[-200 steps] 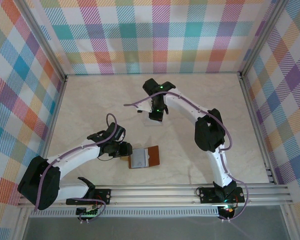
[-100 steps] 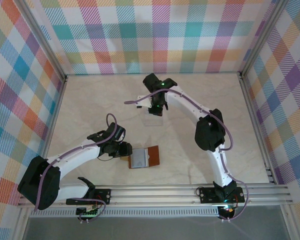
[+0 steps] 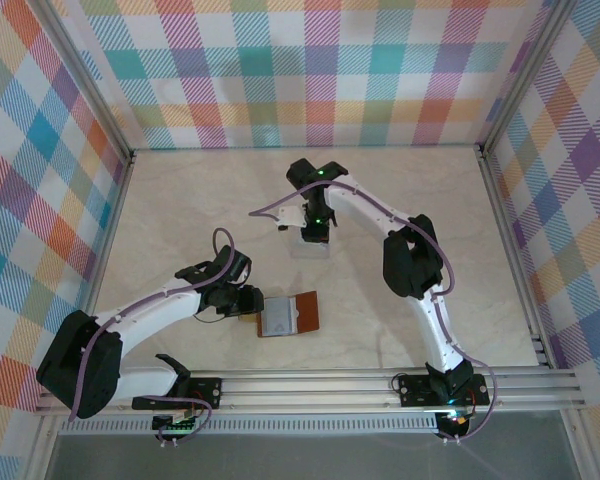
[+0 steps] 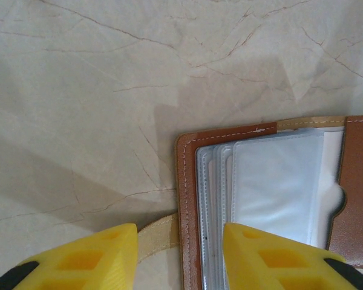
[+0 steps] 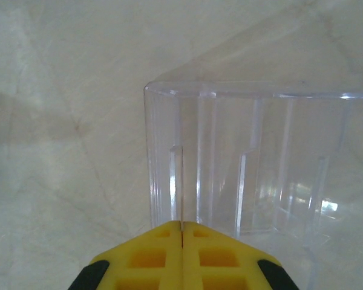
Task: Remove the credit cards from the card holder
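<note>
Watching the left gripper [image 4: 180, 244] hover with fingers apart astride the open holder's [image 4: 187, 175] edge on the table [image 4: 78, 90], probably lining up to pin it flat. Far back, the right gripper [image 5: 182, 232], fingers pressed together, noses a clear box [image 5: 248, 157].

No legible text, brand, number or sign. Card holder [image 4: 184, 199]: plain leather, blank clear sleeves. Clear plastic piece [image 5: 218, 163]: unmarked. Worktop [image 4: 78, 90]: marble veining only, around holder.
</note>
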{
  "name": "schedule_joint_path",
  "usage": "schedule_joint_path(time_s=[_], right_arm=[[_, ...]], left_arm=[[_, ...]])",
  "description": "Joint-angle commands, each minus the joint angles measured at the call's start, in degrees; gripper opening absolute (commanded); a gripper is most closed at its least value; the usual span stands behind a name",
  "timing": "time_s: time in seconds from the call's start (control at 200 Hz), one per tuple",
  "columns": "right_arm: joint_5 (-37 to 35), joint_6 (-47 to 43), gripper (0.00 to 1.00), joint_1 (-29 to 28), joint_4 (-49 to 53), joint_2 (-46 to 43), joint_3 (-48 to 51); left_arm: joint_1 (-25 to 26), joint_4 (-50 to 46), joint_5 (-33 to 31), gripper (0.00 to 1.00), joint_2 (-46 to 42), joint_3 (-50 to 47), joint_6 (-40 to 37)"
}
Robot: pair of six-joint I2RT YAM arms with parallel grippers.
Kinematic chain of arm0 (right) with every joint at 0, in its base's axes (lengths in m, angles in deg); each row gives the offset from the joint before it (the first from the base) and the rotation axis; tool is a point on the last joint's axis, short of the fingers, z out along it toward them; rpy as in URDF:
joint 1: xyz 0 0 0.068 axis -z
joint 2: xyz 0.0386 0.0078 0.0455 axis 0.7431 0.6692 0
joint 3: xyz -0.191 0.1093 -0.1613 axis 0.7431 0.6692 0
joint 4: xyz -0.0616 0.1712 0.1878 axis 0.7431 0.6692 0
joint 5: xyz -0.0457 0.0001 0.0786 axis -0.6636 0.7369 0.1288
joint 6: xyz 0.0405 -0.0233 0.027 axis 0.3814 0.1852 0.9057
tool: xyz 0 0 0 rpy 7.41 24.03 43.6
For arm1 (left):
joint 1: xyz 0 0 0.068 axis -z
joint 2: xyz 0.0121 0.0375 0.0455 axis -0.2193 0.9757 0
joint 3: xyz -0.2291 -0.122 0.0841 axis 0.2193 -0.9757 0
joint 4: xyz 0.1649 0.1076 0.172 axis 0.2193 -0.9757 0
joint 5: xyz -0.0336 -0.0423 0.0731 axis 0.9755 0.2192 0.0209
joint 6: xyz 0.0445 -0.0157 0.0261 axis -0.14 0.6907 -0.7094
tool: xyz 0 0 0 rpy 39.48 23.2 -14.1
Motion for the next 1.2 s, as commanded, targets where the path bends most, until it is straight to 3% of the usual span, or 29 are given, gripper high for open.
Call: schedule_joint_path(time_s=[0.0, 0.19, 0.26, 0.39, 0.745, 1.195], right_arm=[[3.55, -0.85, 0.00, -0.61, 6.50, -0.63, -1.23], [4.49, -0.75, 0.00, -1.06, 7.38, 0.75, -1.57], [1.95, 0.23, 0.20, -1.15, 4.83, 1.08, -1.81], [-2.62, 2.84, 0.37, -1.14, -2.68, -0.90, -0.57], [-8.13, 7.44, 0.41, -1.11, -17.53, -8.09, 10.62], [-5.78, 6.57, 0.44, -2.50, -18.31, -6.72, 15.79]], left_arm=[[-0.83, -1.59, -0.21, 0.42, -1.35, 0.80, -0.68], [-0.83, -2.16, -0.43, 0.42, -2.05, 0.67, -0.90], [-0.83, -2.41, -0.62, 0.42, -2.15, 0.75, -1.09], [-0.83, -2.69, -1.08, 0.42, -2.16, 0.93, -1.11], [-0.83, -2.90, -1.11, 0.43, -2.26, 1.31, -1.42], [-0.83, -3.55, -1.34, 0.43, -3.81, 0.60, -1.17]])
